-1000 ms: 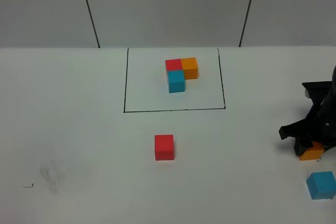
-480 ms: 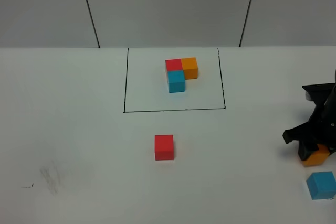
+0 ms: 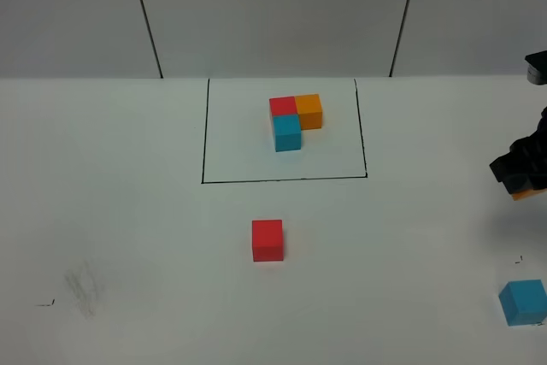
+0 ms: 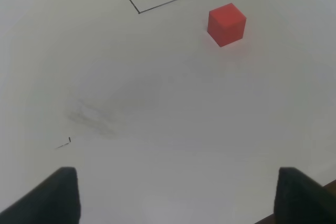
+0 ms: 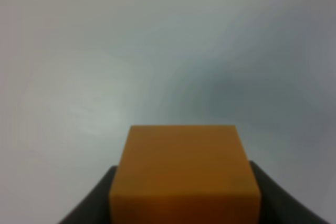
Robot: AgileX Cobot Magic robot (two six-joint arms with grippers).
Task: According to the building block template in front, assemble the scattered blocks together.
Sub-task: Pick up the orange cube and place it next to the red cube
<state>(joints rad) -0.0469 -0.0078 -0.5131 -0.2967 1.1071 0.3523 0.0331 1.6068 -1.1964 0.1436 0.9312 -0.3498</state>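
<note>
The template is a red, orange and blue L-shaped cluster inside a thin black rectangle at the back middle. The loose red cube sits on the table in front of the rectangle; it also shows in the left wrist view. The loose blue cube lies at the front right. My right gripper is shut on the loose orange cube and holds it lifted above the table at the right edge; only a sliver of orange shows there. My left gripper is open and empty, above bare table.
The table is white, with a grey smudge and a small black mark at the front left. A white panelled wall stands behind.
My right gripper has risen from the table with the orange cube and moved back and to the right. The red and blue cubes have not moved.
</note>
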